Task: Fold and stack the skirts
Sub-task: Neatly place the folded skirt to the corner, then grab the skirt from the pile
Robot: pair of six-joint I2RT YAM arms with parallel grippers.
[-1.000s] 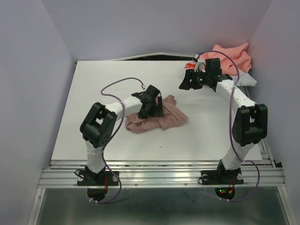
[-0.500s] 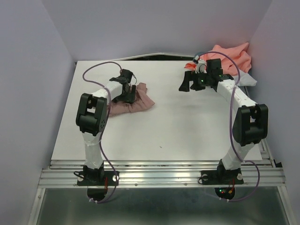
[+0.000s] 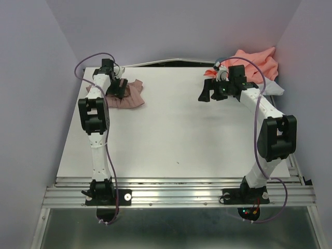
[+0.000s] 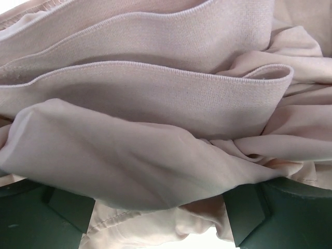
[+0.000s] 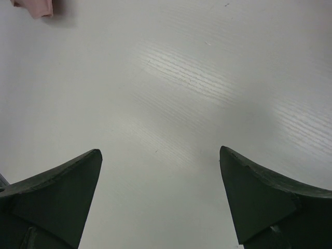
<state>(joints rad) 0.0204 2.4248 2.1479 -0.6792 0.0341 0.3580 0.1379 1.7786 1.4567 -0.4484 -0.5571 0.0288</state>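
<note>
The mauve-pink skirt (image 3: 130,96) lies bunched at the table's far left corner. My left gripper (image 3: 118,88) is down in it, jaws wide open. In the left wrist view the skirt's folds and waistband (image 4: 155,98) fill the frame and drape over both dark fingers (image 4: 46,212), with cloth hanging in the gap of the left gripper (image 4: 161,220). My right gripper (image 3: 205,92) hovers open over bare table at the far right, holding nothing (image 5: 161,171). Coral-salmon cloth (image 3: 257,61) is piled behind it, with a pale white-blue piece (image 3: 275,88) beside that.
The white table (image 3: 181,135) is walled by lilac panels on the left, back and right. A metal rail (image 3: 181,194) runs along the near edge under both arm bases. A corner of pink cloth (image 5: 36,6) shows at the top left of the right wrist view.
My left arm swung from the table's middle to the far left corner, and the mauve-pink skirt went along with it. The right arm stayed in place; its jaws spread slightly wider.
</note>
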